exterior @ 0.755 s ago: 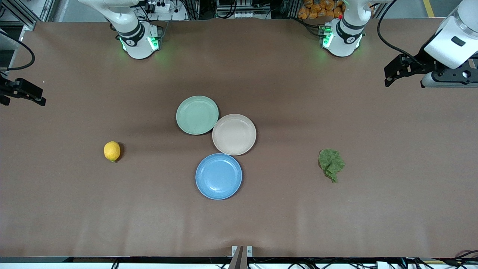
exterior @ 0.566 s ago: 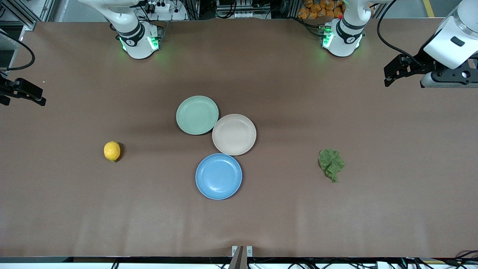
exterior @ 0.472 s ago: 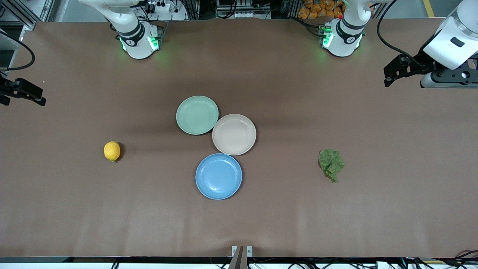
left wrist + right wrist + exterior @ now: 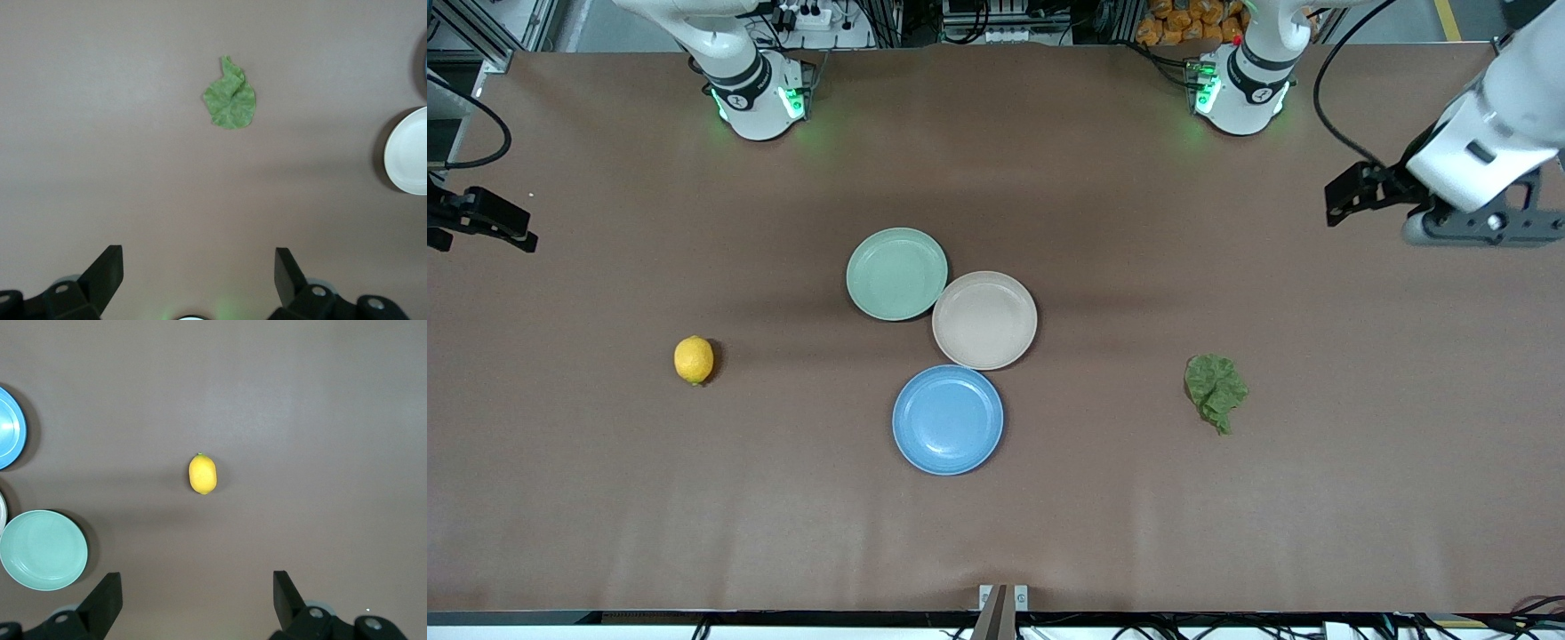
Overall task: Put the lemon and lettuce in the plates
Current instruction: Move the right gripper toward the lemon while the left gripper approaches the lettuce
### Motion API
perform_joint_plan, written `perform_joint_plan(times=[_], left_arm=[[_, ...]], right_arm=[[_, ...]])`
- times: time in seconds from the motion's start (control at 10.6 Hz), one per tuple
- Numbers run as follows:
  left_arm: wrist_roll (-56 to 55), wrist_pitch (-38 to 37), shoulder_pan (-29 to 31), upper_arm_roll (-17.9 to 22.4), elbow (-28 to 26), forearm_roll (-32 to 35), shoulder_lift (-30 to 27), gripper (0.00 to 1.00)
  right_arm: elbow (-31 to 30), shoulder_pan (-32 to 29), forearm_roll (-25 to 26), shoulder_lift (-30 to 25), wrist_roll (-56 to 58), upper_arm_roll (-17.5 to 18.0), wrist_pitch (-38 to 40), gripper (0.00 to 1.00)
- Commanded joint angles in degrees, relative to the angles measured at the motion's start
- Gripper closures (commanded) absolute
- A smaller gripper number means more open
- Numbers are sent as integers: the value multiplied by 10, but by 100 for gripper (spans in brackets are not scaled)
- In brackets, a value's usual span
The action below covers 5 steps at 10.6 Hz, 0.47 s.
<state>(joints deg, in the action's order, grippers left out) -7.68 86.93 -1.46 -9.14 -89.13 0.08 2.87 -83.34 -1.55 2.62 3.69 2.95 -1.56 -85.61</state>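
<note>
The lemon (image 4: 694, 359) lies on the brown table toward the right arm's end; it also shows in the right wrist view (image 4: 203, 473). The lettuce (image 4: 1216, 389) lies flat toward the left arm's end and shows in the left wrist view (image 4: 230, 105). The blue plate (image 4: 948, 420) and the beige-pink plate (image 4: 984, 320) sit empty mid-table, touching. My left gripper (image 4: 1356, 191) (image 4: 199, 257) is open and empty, up over the table's left-arm end. My right gripper (image 4: 485, 222) (image 4: 197, 581) is open and empty, up over the right-arm end.
A pale green plate (image 4: 896, 273) sits empty beside the beige-pink plate, farther from the front camera. The two arm bases (image 4: 756, 98) (image 4: 1240, 93) stand along the table's back edge. Bare brown table surrounds the lemon and the lettuce.
My left gripper has shifted a little toward the table's middle and toward the front camera. The right arm, the lemon, the lettuce and the plates have not moved.
</note>
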Motion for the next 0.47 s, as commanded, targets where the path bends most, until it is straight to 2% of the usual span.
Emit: perform_joint_plan(times=[0.0,0.19,0.38], left_arm=[[6,37,1,-3,8,-14,34,0],[-5,70,0,-3,-2,-13,64,0],[-13,102,-6,-3,-6,-6,104,0]], right_arm=[[-5,-4,-2,5,1,1,-1,0],[-41,-12,-2,6,2,1,-31,0],[-94,-15,-2,6,3,1,-92,0]])
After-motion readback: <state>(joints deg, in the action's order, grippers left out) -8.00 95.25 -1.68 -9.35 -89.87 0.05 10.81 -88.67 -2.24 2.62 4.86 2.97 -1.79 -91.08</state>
